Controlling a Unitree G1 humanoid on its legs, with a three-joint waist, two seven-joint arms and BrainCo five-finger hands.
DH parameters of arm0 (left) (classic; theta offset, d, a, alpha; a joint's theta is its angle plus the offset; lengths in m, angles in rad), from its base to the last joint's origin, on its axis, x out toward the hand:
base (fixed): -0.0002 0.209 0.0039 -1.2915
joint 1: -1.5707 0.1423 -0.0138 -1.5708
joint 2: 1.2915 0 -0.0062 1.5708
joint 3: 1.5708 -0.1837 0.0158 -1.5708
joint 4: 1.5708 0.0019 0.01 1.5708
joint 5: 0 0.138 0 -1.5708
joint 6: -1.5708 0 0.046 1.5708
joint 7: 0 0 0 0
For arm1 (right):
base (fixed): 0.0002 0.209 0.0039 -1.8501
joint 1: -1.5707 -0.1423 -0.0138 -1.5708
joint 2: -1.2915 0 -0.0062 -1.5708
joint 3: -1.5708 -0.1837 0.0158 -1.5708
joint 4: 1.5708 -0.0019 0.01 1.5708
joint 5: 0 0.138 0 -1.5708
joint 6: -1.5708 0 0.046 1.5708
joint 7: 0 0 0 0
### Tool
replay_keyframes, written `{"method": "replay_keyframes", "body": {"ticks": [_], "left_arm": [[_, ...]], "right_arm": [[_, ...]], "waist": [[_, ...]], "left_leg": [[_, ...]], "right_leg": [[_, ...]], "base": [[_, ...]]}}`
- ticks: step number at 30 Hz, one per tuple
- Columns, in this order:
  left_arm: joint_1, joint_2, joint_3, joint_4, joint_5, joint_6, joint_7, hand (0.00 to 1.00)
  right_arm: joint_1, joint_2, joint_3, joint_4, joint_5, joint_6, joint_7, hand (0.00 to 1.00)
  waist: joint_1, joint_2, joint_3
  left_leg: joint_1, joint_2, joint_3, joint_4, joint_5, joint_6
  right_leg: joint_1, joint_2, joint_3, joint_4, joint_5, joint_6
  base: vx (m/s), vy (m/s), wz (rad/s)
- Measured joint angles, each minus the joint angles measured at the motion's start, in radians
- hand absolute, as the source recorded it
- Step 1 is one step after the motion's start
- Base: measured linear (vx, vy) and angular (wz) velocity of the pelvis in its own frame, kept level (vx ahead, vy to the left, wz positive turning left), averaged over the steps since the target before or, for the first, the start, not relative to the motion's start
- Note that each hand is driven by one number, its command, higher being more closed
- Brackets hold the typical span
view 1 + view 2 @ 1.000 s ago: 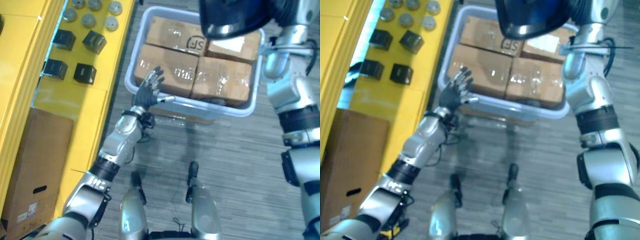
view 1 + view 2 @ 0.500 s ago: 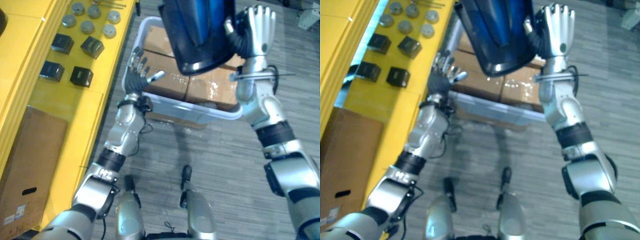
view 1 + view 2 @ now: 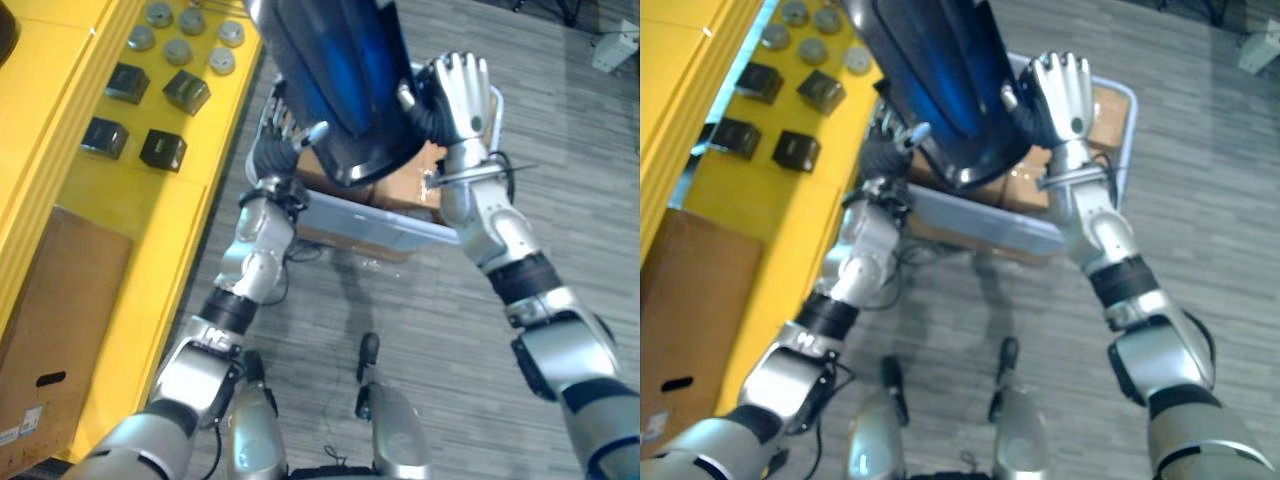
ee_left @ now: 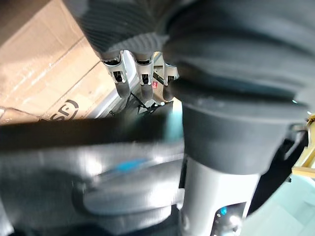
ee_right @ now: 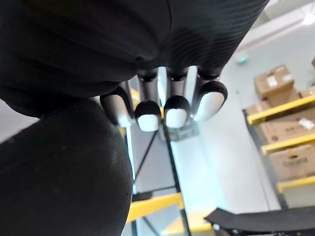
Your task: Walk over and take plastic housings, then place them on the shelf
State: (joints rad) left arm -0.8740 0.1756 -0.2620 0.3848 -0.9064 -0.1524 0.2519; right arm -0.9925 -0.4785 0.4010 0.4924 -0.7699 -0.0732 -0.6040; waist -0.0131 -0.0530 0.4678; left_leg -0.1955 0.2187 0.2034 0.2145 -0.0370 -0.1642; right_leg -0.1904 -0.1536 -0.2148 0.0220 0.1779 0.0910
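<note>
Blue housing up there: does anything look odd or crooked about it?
Yes: the blue housing hangs tilted above the bin of boxes, only squeezed between the flat left robot hand and right robot hand, not gripped.

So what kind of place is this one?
Probably a warehouse or factory storeroom: a yellow shelf with small black parts, a grey tote of cardboard boxes, and racks of cartons.

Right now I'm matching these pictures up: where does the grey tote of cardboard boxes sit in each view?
Left eye view: grey tote at centre, partly behind the blue housing.
Right eye view: centre too, behind the housing.
Left wrist view: its cardboard boxes past the left hand.
Right wrist view: faces distant yellow racks instead.
Shared landmark: the cardboard boxes.
</note>
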Motion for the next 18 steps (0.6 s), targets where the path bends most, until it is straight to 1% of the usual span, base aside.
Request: {"method": "replay_keyframes", "body": {"ticks": [2,3,5,8,10,12,15,17,18], "left_arm": [[0.0,-0.004,-0.006,0.004,0.0,0.0,0.001,0.0],[0.0,-0.007,-0.006,0.011,0.0,-0.001,0.002,1.0],[0.0,-0.006,-0.017,0.034,0.0,-0.001,0.009,1.0],[0.0,-0.007,-0.019,0.035,0.004,-0.005,0.03,1.0],[0.0,-0.007,-0.022,0.035,0.012,-0.022,0.052,1.0],[0.0,-0.008,-0.025,0.039,0.018,-0.031,0.056,1.0],[0.0,-0.018,-0.024,0.063,0.04,-0.06,0.064,1.0],[0.002,-0.021,-0.021,0.067,0.055,-0.072,0.082,1.0],[0.008,-0.021,-0.021,0.067,0.061,-0.09,0.083,1.0]], "right_arm": [[0.002,0.01,0.004,0.0,-0.001,-0.012,0.0,1.0],[0.002,0.01,0.004,0.0,-0.001,-0.013,0.0,1.0],[0.011,0.015,0.006,0.0,-0.002,-0.029,-0.001,1.0],[0.029,0.026,0.002,0.0,-0.002,-0.035,-0.005,1.0],[0.045,0.037,0.0,0.0,0.0,-0.037,-0.009,1.0],[0.057,0.044,-0.004,-0.002,0.002,-0.037,-0.01,1.0],[0.086,0.049,-0.003,-0.044,0.008,-0.041,-0.02,1.0],[0.106,0.058,-0.004,-0.072,0.01,-0.053,-0.032,1.0],[0.119,0.065,-0.005,-0.09,0.011,-0.054,-0.039,1.0]], "waist": [[0.0,0.0,0.0],[0.0,0.0,0.0],[0.001,0.0,0.0],[0.002,0.0,0.0],[0.002,0.0,0.0],[0.002,0.0,0.0],[0.002,0.0,0.0],[0.002,0.0,0.0],[0.002,0.0,0.0]], "left_leg": [[-0.002,0.0,0.0,0.0,0.001,0.0],[-0.003,0.0,0.0,0.0,0.001,0.0],[-0.003,-0.001,-0.001,0.0,0.001,0.0],[-0.006,-0.001,-0.001,0.0,0.001,0.0],[-0.006,-0.001,-0.001,0.0,0.001,0.0],[-0.005,-0.001,-0.001,0.0,0.001,0.0],[-0.001,-0.001,0.0,0.0,0.001,0.0],[0.002,-0.001,0.0,0.0,0.001,0.0],[0.003,-0.001,0.0,0.0,0.001,0.0]], "right_leg": [[-0.002,0.0,0.0,0.0,0.0,0.0],[-0.002,0.0,0.0,0.0,0.0,0.0],[-0.003,-0.001,0.0,0.0,0.0,0.0],[-0.004,-0.001,0.0,0.0,0.0,0.0],[-0.004,-0.001,0.0,0.0,0.0,0.0],[-0.004,-0.001,0.0,0.0,0.001,-0.001],[-0.001,0.0,0.001,0.0,0.001,-0.001],[0.0,0.0,0.003,0.0,0.001,-0.001],[0.001,0.0,0.003,-0.001,0.002,-0.002]], "base": [[0.0,0.0,0.0],[0.0,0.0,0.0],[0.0,0.0,0.0],[0.0,0.0,0.0],[0.0,0.0,0.0],[0.0,0.0,0.0],[0.0,0.0,0.0],[0.0,0.0,0.0],[0.0,0.0,0.0]]}}
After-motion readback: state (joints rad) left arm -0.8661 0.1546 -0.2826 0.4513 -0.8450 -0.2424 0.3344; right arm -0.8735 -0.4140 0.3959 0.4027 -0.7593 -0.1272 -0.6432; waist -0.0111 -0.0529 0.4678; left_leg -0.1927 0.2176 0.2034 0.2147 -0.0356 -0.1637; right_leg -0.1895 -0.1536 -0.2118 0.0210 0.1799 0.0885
